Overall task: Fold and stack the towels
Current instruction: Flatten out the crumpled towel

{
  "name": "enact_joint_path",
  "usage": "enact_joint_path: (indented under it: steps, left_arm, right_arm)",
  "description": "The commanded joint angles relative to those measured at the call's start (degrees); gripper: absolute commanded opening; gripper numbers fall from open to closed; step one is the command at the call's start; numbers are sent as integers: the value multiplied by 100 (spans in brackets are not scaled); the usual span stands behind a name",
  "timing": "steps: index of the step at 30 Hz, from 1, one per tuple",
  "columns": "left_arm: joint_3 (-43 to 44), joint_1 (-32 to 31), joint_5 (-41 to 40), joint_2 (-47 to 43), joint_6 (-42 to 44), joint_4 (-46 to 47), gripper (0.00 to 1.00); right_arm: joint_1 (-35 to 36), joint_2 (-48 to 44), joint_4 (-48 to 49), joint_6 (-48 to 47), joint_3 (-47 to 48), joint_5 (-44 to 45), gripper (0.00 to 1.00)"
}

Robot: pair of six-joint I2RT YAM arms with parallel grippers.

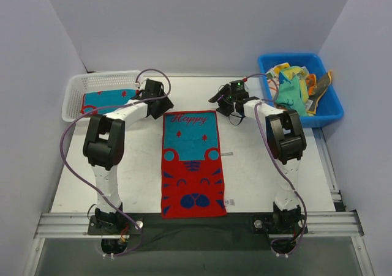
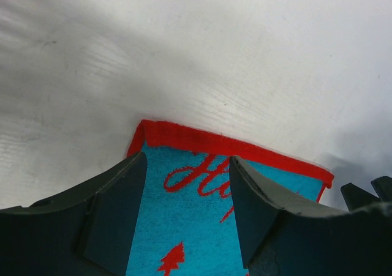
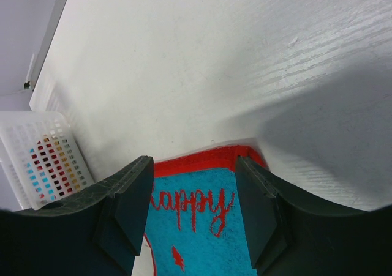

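Both pincers released, poised over the far corners of the flat red-and-teal towel.
The towel lies spread lengthwise mid-table, "Happy" end far, near hem close to the arm bases. The left gripper is at the far-left corner and the right gripper at the far-right; in both wrist views the jaws are apart with nothing held. The cloth looks light, soft and floppy, so it will likely sag and drag. Best hold is probably the red hem at each far corner, pinched together. There is bare table on both sides and room to fold toward the near edge. The white basket, far left, holds a folded towel. The blue bin, far right, holds more towels in a heap.
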Motion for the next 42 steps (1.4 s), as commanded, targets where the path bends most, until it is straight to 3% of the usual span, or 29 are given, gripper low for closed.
enact_joint_path:
  steps: [1, 10, 25, 42]
  left_arm:
    - [-215, 88, -384, -271, -76, -218, 67]
    - [-418, -245, -1105, -903, 397, -262, 72]
    - [-58, -404, -657, -483, 39, -253, 78]
    - [1199, -395, -340, 827, -744, -191, 64]
  right_arm:
    - [76, 66, 80, 175, 48, 34, 55]
    - [191, 84, 97, 52, -224, 25, 55]
    - [-108, -232, -457, -694, -559, 579, 55]
    - [-108, -285, -158, -422, -497, 236, 55]
